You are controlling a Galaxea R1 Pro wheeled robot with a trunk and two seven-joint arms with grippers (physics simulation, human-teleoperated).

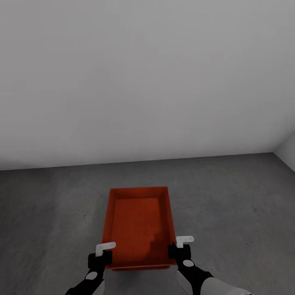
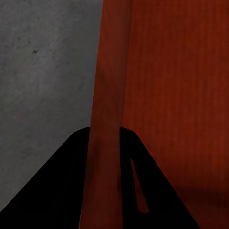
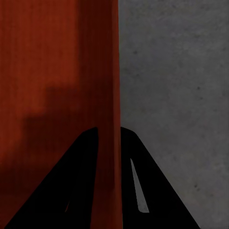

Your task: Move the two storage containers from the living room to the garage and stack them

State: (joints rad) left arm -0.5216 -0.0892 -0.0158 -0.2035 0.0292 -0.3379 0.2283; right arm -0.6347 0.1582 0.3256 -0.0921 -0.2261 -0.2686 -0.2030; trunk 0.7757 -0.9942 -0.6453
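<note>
A plain pale grey wall [image 1: 143,78] is seen ahead, evenly lit. It is met by a dark grey, rough floor [image 1: 229,196], and a second wall [image 1: 288,152] is glimpsed at the right.

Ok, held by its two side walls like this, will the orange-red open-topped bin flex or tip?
Orange-red open-topped bin probably stays stiff: its walls look straight. It's empty, so likely light. Both end effectors, left and right, grip near one end, so the far end may sag.

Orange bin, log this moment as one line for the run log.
place: garage floor | item: orange bin | left gripper: shut on bin's left wall | right gripper: shut on right wall | second bin: unseen
</note>
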